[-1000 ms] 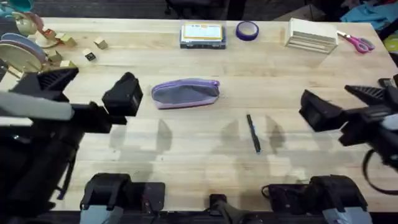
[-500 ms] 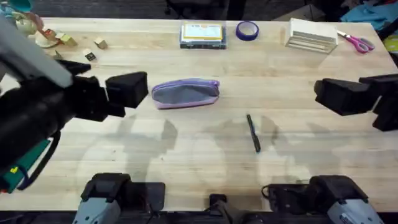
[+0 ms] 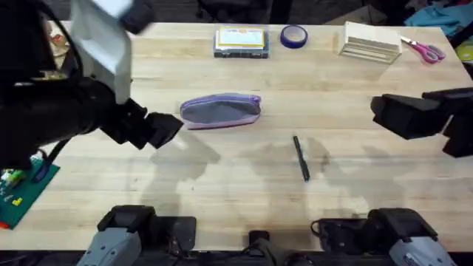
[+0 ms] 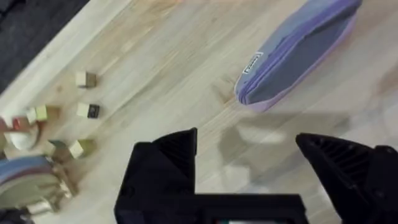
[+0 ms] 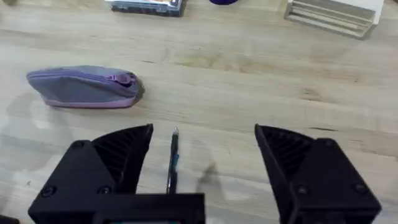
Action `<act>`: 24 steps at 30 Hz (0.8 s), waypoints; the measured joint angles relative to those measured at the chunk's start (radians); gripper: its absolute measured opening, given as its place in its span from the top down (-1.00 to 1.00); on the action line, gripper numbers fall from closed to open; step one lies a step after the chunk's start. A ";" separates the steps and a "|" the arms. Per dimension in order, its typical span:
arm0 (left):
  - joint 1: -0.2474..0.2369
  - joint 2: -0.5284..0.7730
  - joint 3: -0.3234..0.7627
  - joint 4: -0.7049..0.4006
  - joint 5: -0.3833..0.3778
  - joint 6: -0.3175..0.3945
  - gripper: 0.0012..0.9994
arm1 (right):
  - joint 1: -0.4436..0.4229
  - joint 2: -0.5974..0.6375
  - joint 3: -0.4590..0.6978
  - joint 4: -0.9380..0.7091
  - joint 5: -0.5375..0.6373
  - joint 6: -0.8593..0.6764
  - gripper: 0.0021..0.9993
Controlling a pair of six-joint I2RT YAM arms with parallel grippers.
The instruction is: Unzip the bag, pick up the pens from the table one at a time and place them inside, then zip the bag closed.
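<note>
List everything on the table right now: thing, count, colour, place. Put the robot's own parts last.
bag: one, grey with lilac edging, zipped, lying mid-table
pen: one, dark with a bluish tip, lying nearer the arms' bases than the bag, toward the right arm's side
box: one, clear lid with yellow label, far edge, centre
tape roll: one, purple, far edge beside the box
slatted block: one, pale wood, far edge on the right arm's side
scissors: one pair, pink handles, far corner on the right arm's side
small blocks: several, pale wood, far corner on the left arm's side
table: one, pale planks
left gripper: black fingers open, beside the bag's end
right gripper: black fingers open, well to the right of the pen
</note>
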 joint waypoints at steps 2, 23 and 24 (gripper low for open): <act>0.000 0.017 0.000 0.000 0.006 0.084 -0.99 | 0.000 0.000 0.000 0.000 -0.003 0.000 -1.00; 0.234 0.342 0.000 0.044 0.358 0.660 -0.99 | 0.000 0.000 0.000 0.004 -0.006 0.000 -1.00; 0.259 0.360 0.000 0.049 0.397 0.681 -0.99 | 0.000 0.000 0.000 0.005 -0.006 0.000 -1.00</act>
